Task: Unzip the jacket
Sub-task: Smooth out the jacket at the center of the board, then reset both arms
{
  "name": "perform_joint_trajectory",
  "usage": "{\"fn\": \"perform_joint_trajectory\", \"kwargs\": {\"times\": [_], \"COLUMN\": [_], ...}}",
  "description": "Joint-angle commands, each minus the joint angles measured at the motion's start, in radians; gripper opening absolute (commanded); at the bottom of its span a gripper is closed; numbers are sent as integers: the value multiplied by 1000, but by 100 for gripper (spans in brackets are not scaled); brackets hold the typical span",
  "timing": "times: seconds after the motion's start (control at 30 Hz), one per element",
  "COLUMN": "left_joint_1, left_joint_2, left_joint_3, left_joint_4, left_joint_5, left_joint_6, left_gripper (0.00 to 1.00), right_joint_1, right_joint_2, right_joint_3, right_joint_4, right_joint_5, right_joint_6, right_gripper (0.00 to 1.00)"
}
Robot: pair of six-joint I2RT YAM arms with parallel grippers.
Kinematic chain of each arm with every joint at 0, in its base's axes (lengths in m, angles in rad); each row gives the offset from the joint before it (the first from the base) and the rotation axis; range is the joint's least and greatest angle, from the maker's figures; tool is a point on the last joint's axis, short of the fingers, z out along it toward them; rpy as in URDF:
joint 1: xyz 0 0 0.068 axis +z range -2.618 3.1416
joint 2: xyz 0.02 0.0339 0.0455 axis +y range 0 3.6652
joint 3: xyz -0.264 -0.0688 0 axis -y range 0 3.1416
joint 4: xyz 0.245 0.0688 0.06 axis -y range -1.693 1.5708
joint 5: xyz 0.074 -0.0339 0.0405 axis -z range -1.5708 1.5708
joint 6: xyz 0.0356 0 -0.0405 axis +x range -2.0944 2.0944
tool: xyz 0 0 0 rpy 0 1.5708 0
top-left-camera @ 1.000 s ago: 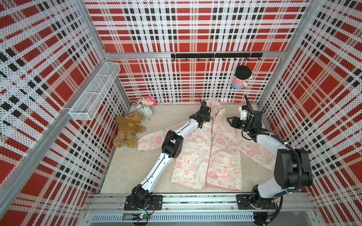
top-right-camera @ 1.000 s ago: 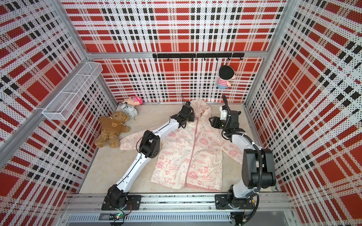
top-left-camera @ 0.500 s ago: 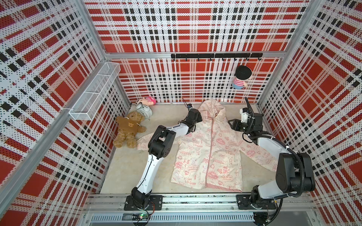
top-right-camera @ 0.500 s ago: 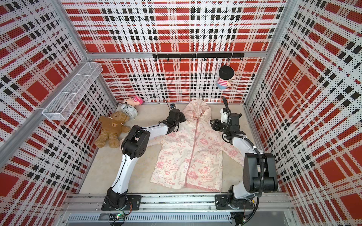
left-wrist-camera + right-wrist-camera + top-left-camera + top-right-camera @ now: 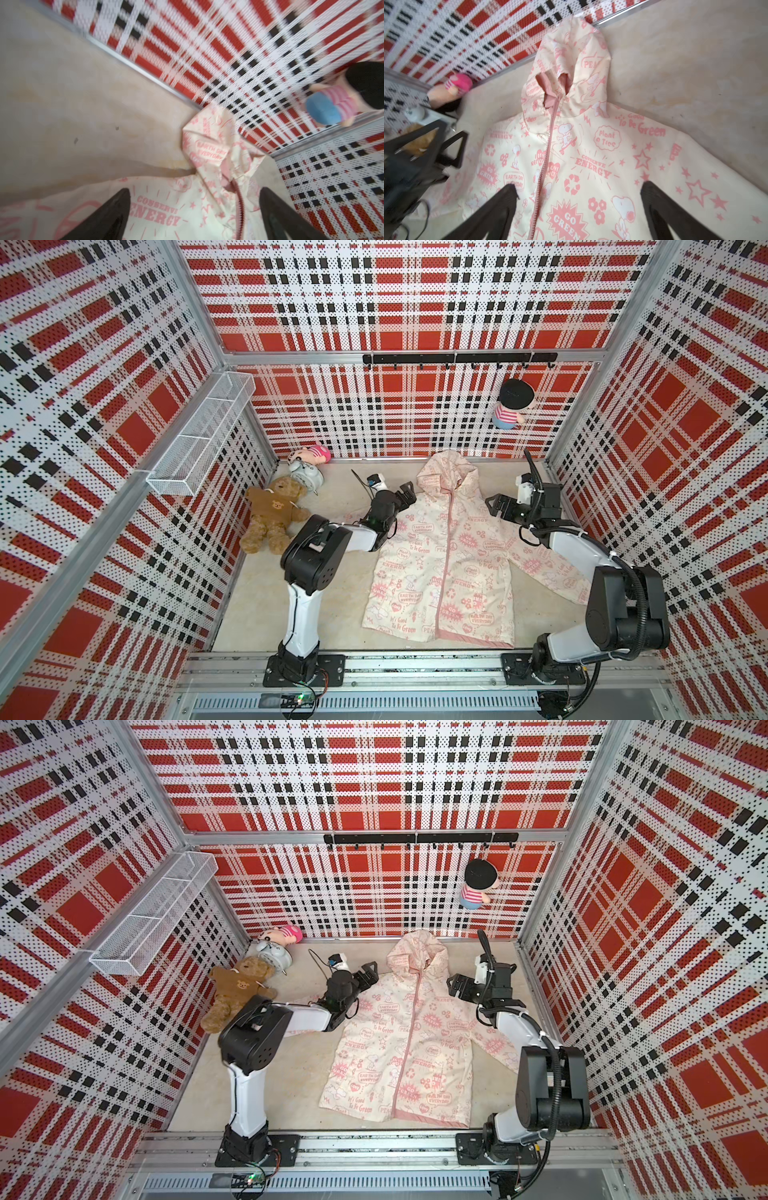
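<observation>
The cream jacket [image 5: 457,556] with pink prints lies flat on the floor, face up, with its hood toward the back wall. Its pink zipper [image 5: 548,145] runs closed from the neck down to the hem band. My left gripper [image 5: 406,494] hovers open at the jacket's shoulder beside the hood and holds nothing. In the left wrist view its fingers straddle the chest print and the top of the zipper [image 5: 241,207]. My right gripper [image 5: 494,506] hovers open at the opposite shoulder, also with nothing in it. In the right wrist view the right gripper [image 5: 578,185] looks across the jacket's front.
A brown teddy bear [image 5: 270,514], an alarm clock [image 5: 306,477] and a pink-hatted doll [image 5: 318,454] lie in the back left corner. A striped doll [image 5: 511,406] hangs from the hook rail [image 5: 457,358]. A wire basket [image 5: 203,435] juts from the left wall.
My left arm has drawn back from the jacket's neck toward the left shoulder, folding its elbow. Both grippers have opened wide. The right gripper has hardly shifted.
</observation>
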Motion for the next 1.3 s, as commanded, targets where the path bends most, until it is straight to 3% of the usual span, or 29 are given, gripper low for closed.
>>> {"fn": "perform_joint_trajectory", "kwargs": {"times": [0.0,0.1,0.17,0.27,0.37,0.43,0.57,0.67,0.7,0.77,0.9,0.93,1.03,1.07,1.13,1.17,1.23,1.27], "left_joint_1": [58,127,175,258,335,374,389,388,383,371,340,329,316,308,294,301,339,352], "left_joint_2": [-216,-371,-458,-558,-638,-692,-823,-883,-896,-897,-798,-756,-610,-563,-485,-470,-416,-398], "left_joint_3": [-127,-282,-388,-555,-721,-802,-873,-905,-921,-945,-979,-990,-1036,-1054,-1067,-1056,-1027,-1000], "left_joint_4": [207,297,381,531,692,713,570,517,517,527,581,618,833,931,1031,1019,1024,995], "left_joint_5": [-89,-126,-134,-133,-219,-279,-433,-486,-485,-512,-529,-532,-545,-535,-542,-520,-398,-334], "left_joint_6": [224,339,419,476,487,483,545,619,640,646,661,669,671,706,736,736,737,742], "left_gripper": [98,98,98,98,98,98,98,98,98,98,98,98,98,98,98,98,98,98], "right_joint_1": [-67,-75,-67,-56,-56,-56,-42,-34,-29,-27,-28,-27,-13,-8,23,30,68,87], "right_joint_2": [-5,-51,-124,-230,-188,-170,-246,-322,-318,-269,-169,-168,-80,-51,83,114,47,78], "right_joint_3": [4,-37,-163,-493,-675,-701,-724,-669,-683,-745,-722,-662,-559,-579,-661,-688,-664,-641], "right_joint_4": [31,127,330,929,1370,1374,1178,848,830,1017,1134,986,919,989,1301,1389,1223,1250], "right_joint_5": [41,136,236,244,151,129,285,412,446,483,405,385,315,293,370,378,433,450], "right_joint_6": [23,-37,-92,-201,-255,-241,-220,-253,-271,-282,-294,-304,-308,-293,-300,-309,-343,-367], "right_gripper": [100,100,100,100,100,100,100,100,100,100,100,100,100,100,100,100,100,100]}}
